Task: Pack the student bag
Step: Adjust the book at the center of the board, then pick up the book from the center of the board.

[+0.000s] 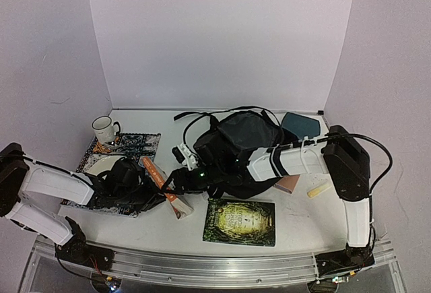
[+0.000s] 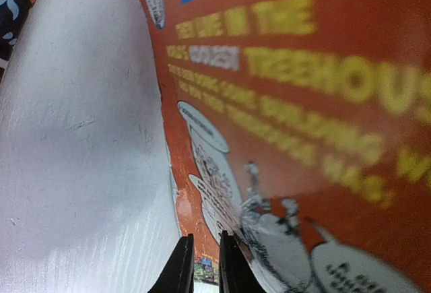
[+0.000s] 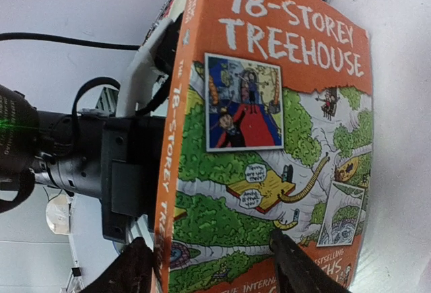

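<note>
The student bag (image 1: 237, 139), a black backpack, lies at the table's middle back. Left of it an orange book (image 1: 163, 184), "The 78-Storey Treehouse" (image 3: 269, 104), stands tilted on its edge. My left gripper (image 1: 155, 196) reaches it from the left. In the left wrist view its jaws (image 2: 200, 269) are almost together, at the edge of the orange back cover (image 2: 303, 104). My right gripper (image 1: 180, 180) comes from the bag's side. Its fingers (image 3: 209, 239) stand apart, one beside the spine and one over the front cover.
A green book (image 1: 241, 221) lies flat at the front centre. A white mug (image 1: 104, 129) and a patterned placemat (image 1: 128, 145) sit at the left. A dark blue-grey tray (image 1: 300, 124) is behind the bag, and a yellow piece (image 1: 318, 189) lies at the right.
</note>
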Controlling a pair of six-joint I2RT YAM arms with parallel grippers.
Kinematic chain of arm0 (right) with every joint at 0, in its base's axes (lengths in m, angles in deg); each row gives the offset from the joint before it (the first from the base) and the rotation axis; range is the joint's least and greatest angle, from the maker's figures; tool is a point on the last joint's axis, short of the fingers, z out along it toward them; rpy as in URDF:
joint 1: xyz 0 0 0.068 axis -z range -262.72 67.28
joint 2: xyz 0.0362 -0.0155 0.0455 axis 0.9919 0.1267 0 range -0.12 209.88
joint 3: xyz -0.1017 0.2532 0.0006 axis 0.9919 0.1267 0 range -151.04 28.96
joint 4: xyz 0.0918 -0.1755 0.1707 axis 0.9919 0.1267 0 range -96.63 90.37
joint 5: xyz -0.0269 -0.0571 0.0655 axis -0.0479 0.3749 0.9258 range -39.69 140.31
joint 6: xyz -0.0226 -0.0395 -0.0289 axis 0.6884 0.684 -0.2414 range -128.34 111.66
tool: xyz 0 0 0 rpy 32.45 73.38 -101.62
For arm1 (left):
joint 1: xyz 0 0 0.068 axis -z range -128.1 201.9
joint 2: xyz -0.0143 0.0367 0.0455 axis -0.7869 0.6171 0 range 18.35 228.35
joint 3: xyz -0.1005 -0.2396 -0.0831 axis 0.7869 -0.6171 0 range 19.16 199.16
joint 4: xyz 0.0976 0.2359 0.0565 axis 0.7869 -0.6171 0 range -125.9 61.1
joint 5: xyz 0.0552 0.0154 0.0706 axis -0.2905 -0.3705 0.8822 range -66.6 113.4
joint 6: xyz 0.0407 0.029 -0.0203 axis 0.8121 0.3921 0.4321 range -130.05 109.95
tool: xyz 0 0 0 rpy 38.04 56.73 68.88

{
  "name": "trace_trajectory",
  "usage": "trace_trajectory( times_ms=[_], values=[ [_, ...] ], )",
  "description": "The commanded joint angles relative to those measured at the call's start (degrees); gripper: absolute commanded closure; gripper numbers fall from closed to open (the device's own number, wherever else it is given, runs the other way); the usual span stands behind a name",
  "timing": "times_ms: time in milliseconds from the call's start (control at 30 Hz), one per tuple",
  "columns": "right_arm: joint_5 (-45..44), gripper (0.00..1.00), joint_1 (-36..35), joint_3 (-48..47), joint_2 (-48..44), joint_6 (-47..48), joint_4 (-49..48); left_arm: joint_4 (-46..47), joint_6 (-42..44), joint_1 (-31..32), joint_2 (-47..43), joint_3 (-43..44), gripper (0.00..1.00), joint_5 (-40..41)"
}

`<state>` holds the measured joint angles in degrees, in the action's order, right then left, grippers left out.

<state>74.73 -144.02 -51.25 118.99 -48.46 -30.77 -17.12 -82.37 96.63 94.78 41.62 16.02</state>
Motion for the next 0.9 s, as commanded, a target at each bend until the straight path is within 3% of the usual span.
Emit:
trace_trajectory(
  times_ms=[0,467,867],
  values=[
    [-0.7,0.35,0.0,-1.4,-0.1,3.3,3.1,3.2,0.0,0.1,-1.6,1.6,0.87,-0.1],
    [-0.6,0.29,-0.3,-4.0,-1.3,10.2,8.1,3.1,1.6,0.1,-0.4,8.0,0.76,-0.6],
    [-5.7,0.24,-0.4,-6.6,-3.0,15.3,17.5,3.1,3.7,0.2,2.5,13.9,0.72,-1.1]
  ],
)
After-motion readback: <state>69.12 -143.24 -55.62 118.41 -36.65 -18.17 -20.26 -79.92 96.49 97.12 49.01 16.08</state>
